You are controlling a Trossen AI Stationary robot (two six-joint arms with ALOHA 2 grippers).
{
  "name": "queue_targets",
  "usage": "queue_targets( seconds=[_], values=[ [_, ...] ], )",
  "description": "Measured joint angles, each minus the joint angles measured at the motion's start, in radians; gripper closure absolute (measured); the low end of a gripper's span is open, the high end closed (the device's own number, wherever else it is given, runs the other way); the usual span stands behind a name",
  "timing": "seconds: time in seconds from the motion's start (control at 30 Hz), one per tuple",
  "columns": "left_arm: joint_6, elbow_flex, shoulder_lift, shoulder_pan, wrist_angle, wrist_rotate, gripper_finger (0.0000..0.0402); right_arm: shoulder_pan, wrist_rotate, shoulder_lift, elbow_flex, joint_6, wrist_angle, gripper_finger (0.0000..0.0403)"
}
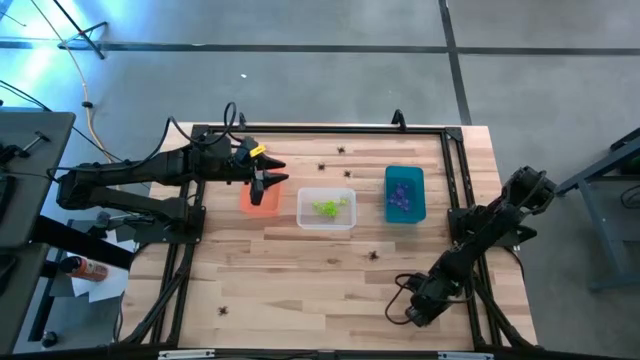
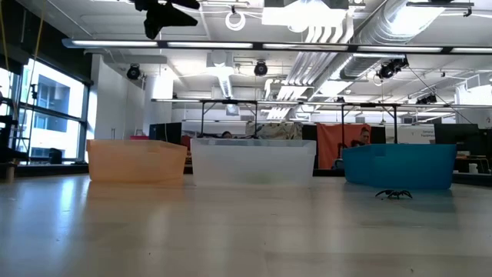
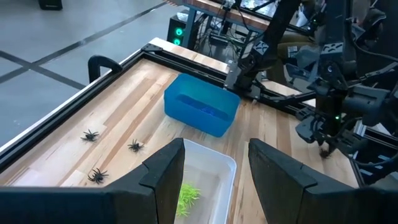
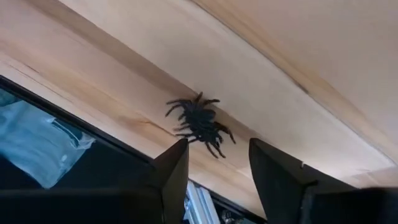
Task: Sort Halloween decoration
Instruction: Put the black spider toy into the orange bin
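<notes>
High view: my left pincer (image 1: 272, 180) hangs over the orange bin (image 1: 259, 199), fingers parted, holding nothing. My right pincer (image 1: 408, 314) sits low at the near right edge of the worktop (image 1: 300, 270). Green spiders (image 1: 328, 207) lie in the clear bin (image 1: 326, 208), purple ones (image 1: 402, 196) in the teal bin (image 1: 405, 193). Black spiders remain loose, so I judge sorting partly done.

Low view: one black spider (image 2: 393, 194) lies before the teal bin, open worktop around it.

Left wrist view: three black spiders (image 3: 90, 134) lie near the black frame rail (image 3: 112, 74).

Right wrist view: my fingers (image 4: 174, 171) stand apart over a black spider (image 4: 199, 121) just beside the worktop edge; approach room is tight.
</notes>
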Motion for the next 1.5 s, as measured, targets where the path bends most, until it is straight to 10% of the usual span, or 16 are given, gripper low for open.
queue_targets(
  seconds=[1.5],
  values=[
    [-0.001,0.0,0.0,0.0,0.001,-0.011,0.0234,-0.007,-0.059,0.066,0.0,0.06,0.071,0.0297]
  ],
)
